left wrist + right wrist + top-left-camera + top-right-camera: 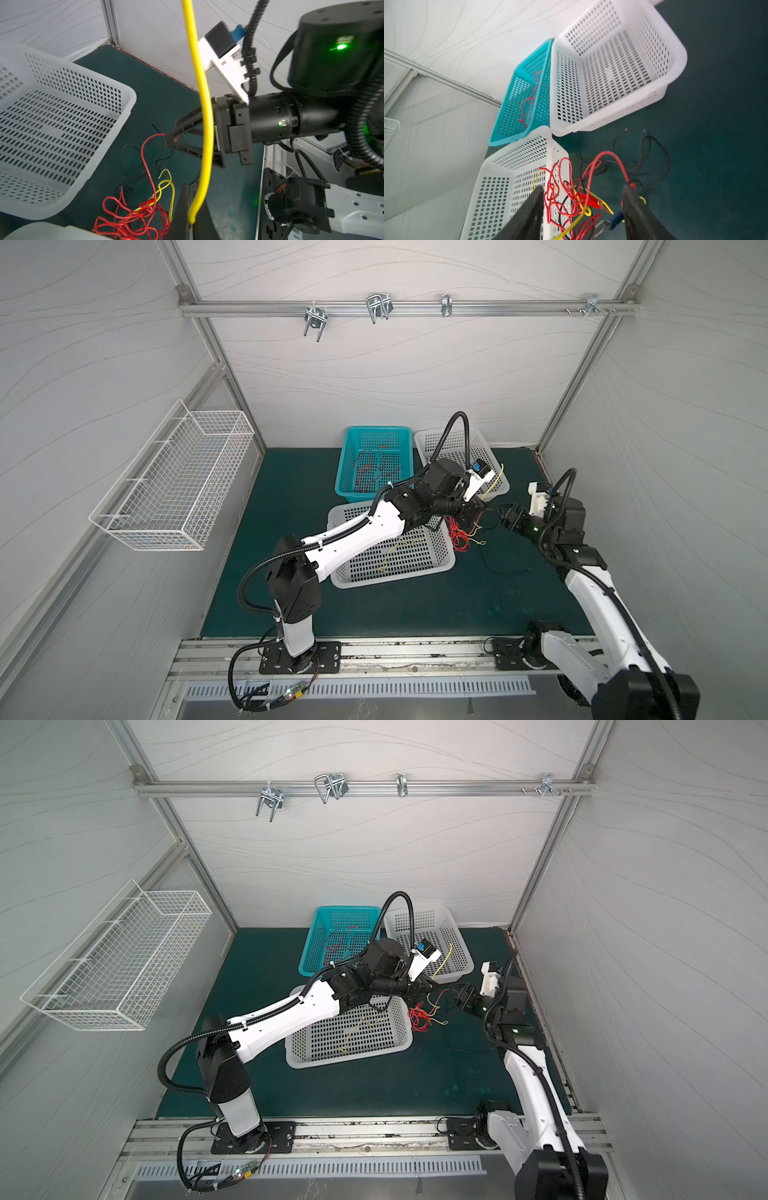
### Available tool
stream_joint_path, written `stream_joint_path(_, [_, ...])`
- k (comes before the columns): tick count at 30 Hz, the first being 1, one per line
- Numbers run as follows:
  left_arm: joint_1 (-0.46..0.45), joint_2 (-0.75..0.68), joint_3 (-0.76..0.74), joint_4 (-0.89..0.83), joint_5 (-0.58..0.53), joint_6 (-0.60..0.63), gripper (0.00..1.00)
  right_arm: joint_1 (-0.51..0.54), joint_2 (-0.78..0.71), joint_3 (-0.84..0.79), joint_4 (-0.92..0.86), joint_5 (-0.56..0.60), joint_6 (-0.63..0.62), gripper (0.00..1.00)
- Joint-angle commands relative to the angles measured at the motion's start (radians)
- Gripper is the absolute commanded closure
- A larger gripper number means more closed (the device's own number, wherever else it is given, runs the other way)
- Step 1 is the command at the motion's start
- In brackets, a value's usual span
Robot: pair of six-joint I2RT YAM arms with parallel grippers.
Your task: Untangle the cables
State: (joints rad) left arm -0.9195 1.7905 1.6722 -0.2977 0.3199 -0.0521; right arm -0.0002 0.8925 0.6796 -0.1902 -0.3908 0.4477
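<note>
Far left of the left gripper (482,506), the turquoise basket (344,472) held loose red cables (368,470). Nearer, under this gripper's arm, a white basket (448,568) contained a thin yellow wire (397,549). The left gripper was fully closed on a yellow cable (204,104), very near the cable's end; the rest rose free above the fingers.

Just below both grippers, between them, the tangle (459,536) lay on the green mat (415,605), just beside the white basket's corner. It was mostly red, with yellow and black strands and a crocodile clip (593,202) inside.

The right gripper (582,190) hung over the tangle with its jaws wide apart and clamped nothing; one red cable (610,155) only leaned on the inner side of a finger (640,212). Beyond this gripper, black cables (660,149) lay spread on the mat.

Several things could go wrong, I think. The yellow cable was held so near its end that a small pull could slide it out. The red cable could hook on the open finger, so a retreat of the right arm would drag the whole knot. The clip could catch other strands and tighten them. The grippers were also close together, so a careless move could knock them.
</note>
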Motion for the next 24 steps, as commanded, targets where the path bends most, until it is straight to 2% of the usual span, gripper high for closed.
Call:
stream_joint_path(1, [-0.005,0.018,0.064,0.042,0.069,0.030,1.00,0.005,-0.014,0.015,-0.050,0.030,-0.055,0.38])
stream_joint_path(6, [-0.008,0.015,0.063,0.050,0.128,0.037,1.00,0.005,0.093,0.036,0.015,-0.063,-0.068,0.36])
stream_joint_path(13, [-0.012,0.003,0.051,0.028,0.140,0.052,1.00,0.026,0.353,0.067,0.214,-0.311,-0.006,0.34])
stream_joint_path(19, [-0.012,-0.024,0.014,0.040,0.135,0.069,1.00,0.129,0.493,0.109,0.210,-0.337,-0.046,0.32])
stream_joint_path(24, [-0.012,-0.036,-0.003,0.042,0.118,0.082,1.00,0.177,0.535,0.108,0.210,-0.330,-0.056,0.32])
